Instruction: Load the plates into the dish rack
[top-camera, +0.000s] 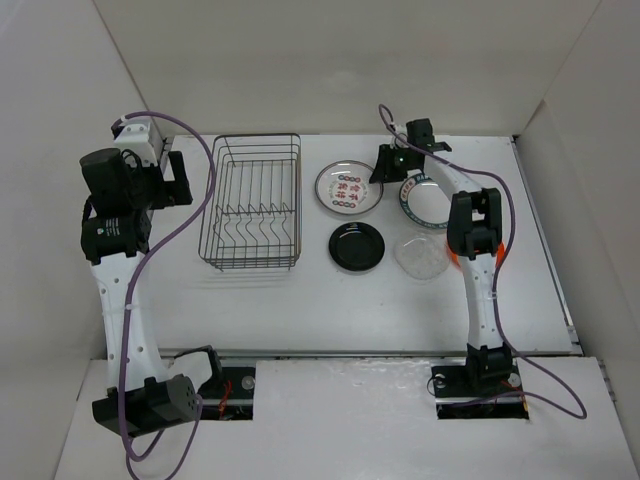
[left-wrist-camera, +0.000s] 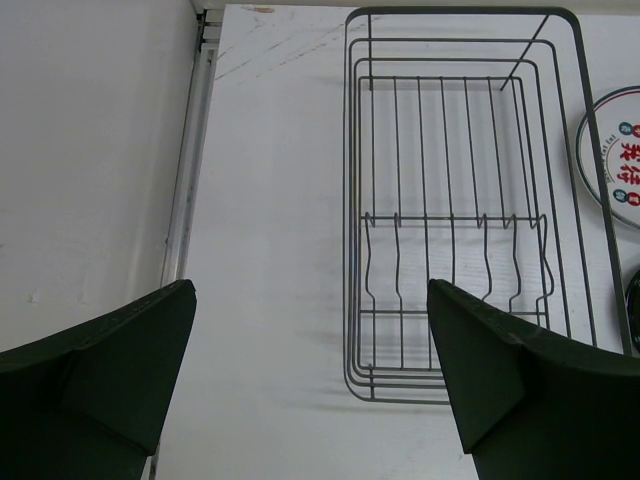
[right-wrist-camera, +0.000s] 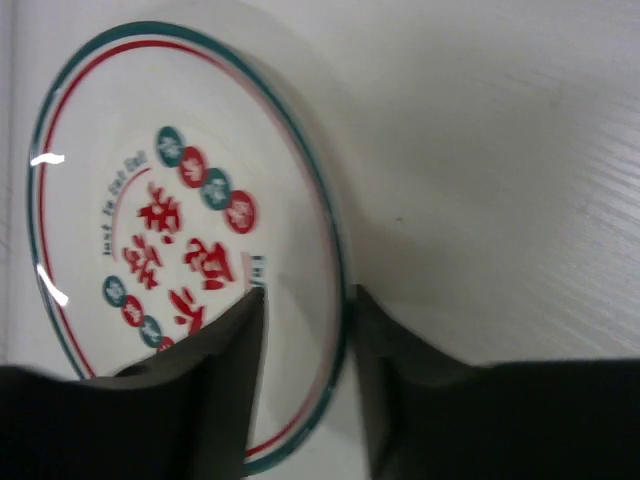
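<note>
White plate (right-wrist-camera: 180, 230) bears red-green centre marks; black plate (top-camera: 357, 246) is plain.

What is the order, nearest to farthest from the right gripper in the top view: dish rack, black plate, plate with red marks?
1. Plate with red marks, its rim at the right gripper.
2. Black plate, just nearer the bases.
3. Dish rack, to the left.
</note>
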